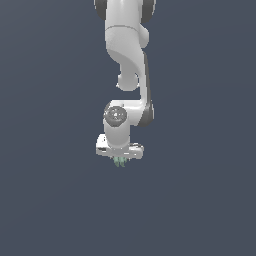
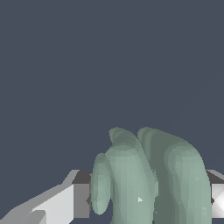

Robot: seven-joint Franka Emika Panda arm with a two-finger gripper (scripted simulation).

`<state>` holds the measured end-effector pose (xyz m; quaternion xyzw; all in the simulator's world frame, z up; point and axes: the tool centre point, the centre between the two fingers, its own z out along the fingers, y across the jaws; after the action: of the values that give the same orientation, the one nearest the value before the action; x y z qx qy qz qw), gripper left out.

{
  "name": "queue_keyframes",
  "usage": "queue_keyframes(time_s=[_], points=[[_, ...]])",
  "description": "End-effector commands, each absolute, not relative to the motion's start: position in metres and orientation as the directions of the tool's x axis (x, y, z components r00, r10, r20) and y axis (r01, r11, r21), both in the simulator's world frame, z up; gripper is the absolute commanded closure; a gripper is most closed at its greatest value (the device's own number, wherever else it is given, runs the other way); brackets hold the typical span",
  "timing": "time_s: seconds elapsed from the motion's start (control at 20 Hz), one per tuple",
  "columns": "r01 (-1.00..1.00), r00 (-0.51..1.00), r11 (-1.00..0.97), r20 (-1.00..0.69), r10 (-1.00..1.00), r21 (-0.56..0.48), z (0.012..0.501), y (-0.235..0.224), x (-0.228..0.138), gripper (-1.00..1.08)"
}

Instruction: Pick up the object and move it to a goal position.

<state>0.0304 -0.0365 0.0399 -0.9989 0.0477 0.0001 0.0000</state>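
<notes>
The object (image 1: 119, 161) is a tiny pale mint-green item of a few curved rib-like slices. In the exterior view it pokes out just under the white gripper (image 1: 120, 159), much narrower than the hand. In the wrist view the object (image 2: 148, 179) fills the space between the fingers (image 2: 57, 205), with one finger on each side and close against it. The gripper is shut on the object. The white arm (image 1: 125, 45) comes down from the top of the exterior view. I cannot tell whether the object touches the dark surface.
A plain dark blue-grey surface (image 1: 200, 200) fills both views around the arm. No goal marker shows.
</notes>
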Motion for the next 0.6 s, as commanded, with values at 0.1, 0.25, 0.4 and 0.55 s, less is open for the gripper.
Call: queue_keyframes(time_s=[0.1,0.25,0.4,0.55], points=[[-0.095,0.995,-0.995,0.000,-0.095,0.000,0.0395,-0.0366,0.0306,1.08],[-0.096,0.995,-0.995,0.000,-0.096,0.000,0.0402,-0.0370,0.0305,1.08],[-0.096,0.995,-0.995,0.000,-0.096,0.000,0.0430,-0.0392,0.0286,1.08],[-0.096,0.995,-0.995,0.000,-0.096,0.000,0.0493,-0.0441,0.0244,1.08]])
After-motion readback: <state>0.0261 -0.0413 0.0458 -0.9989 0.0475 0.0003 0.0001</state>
